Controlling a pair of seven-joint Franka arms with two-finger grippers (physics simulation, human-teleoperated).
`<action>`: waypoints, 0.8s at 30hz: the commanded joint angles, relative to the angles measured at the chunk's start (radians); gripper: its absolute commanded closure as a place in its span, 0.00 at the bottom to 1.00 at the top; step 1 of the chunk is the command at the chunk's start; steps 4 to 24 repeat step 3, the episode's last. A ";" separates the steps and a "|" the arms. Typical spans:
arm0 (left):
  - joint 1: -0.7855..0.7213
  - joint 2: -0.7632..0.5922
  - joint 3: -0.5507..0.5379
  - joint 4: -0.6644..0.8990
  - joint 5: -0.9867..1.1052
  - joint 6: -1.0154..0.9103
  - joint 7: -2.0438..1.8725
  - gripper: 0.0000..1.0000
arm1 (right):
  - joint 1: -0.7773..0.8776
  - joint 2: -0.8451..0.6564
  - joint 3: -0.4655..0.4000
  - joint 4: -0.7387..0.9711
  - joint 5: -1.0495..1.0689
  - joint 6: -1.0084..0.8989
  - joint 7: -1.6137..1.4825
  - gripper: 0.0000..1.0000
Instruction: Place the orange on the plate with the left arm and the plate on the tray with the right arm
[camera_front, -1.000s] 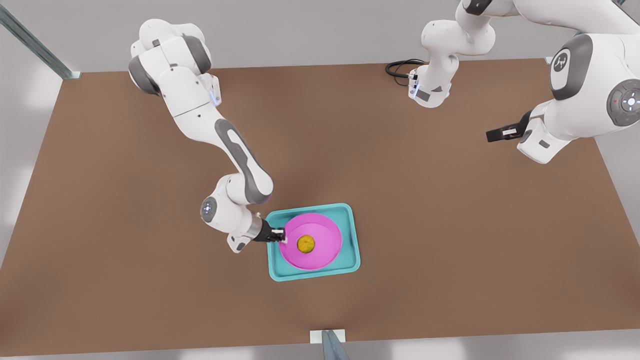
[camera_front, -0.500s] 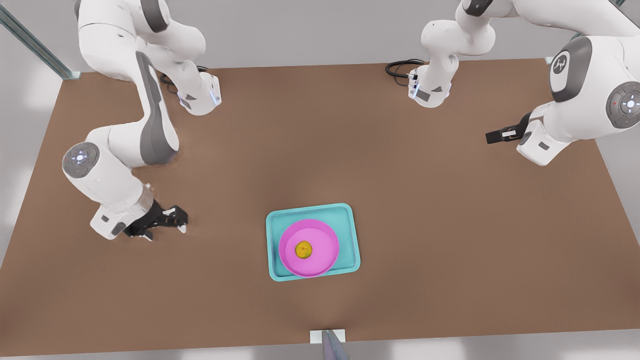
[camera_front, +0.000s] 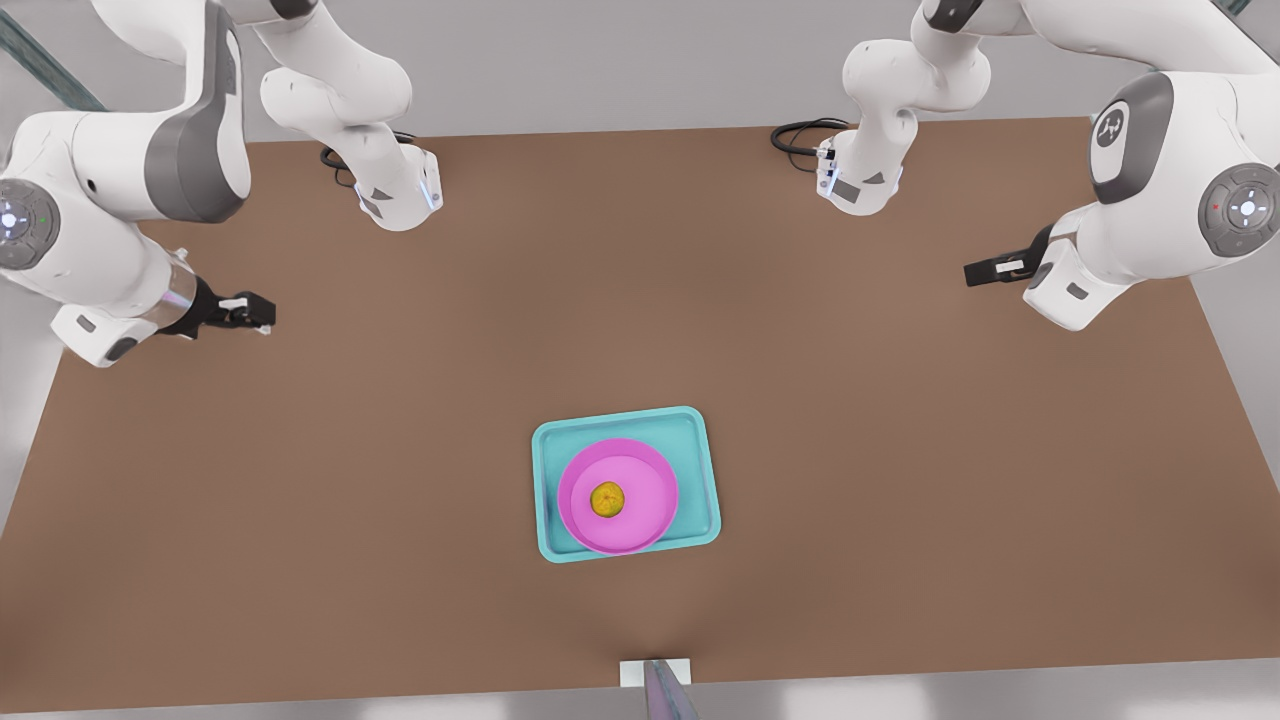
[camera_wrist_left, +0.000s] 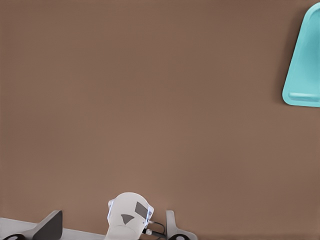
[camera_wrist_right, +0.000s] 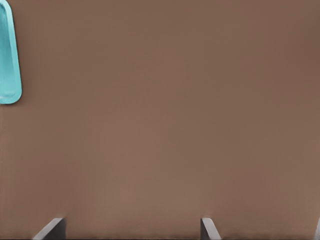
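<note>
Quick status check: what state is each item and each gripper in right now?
orange: resting mid-plate.
plate: flat on the tray, ungripped.
tray: flat on the table, holding the plate.
right gripper: open, empty, at the front view's left, off the tray.
left gripper: open, empty, at the front view's right, waiting.

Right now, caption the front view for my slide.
Orange on plate, plate on tray, mid-table; one gripper waits at the front view's left, the other at its right.
</note>
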 joint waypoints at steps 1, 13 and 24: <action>0.000 -0.001 0.000 0.000 0.001 -0.001 -0.003 0.00 | 0.016 0.000 0.000 0.003 0.009 -0.062 0.052 0.00; 0.000 -0.001 0.000 0.000 0.001 0.000 -0.003 0.00 | 0.016 0.000 -0.002 0.003 0.009 -0.062 0.052 0.00; 0.000 -0.001 0.000 0.000 0.001 0.000 -0.003 0.00 | 0.016 0.000 -0.002 0.003 0.009 -0.062 0.052 0.00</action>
